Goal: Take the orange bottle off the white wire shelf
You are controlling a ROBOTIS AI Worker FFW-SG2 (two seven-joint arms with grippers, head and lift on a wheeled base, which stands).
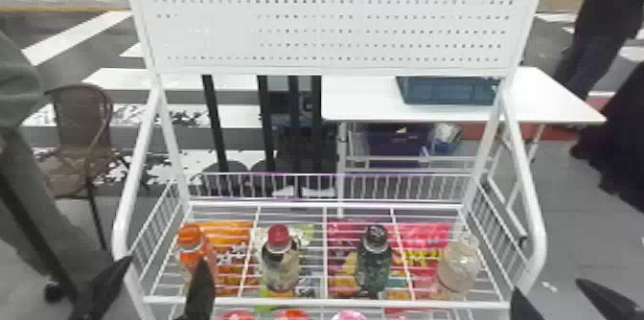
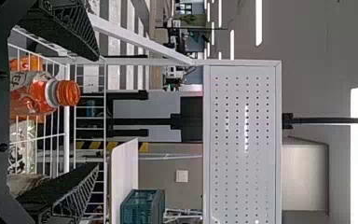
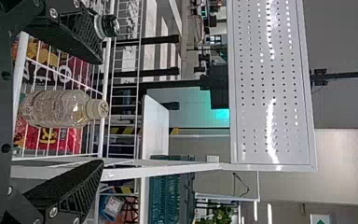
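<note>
Jaws wide on our left gripper [image 1: 162, 266] and right gripper [image 1: 547, 287], we see the orange bottle [image 1: 190, 246] upright on the shelf [image 1: 297, 301] at its left end, near the red-capped bottle [image 1: 281, 264].

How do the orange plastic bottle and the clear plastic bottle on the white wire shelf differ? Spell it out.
The orange bottle has a bright orange cap and body; the clear bottle has a pale cap and see-through body. The orange bottle stands near the left end, the clear bottle near the right. Both stand upright, capped, on the same white wire shelf.
</note>
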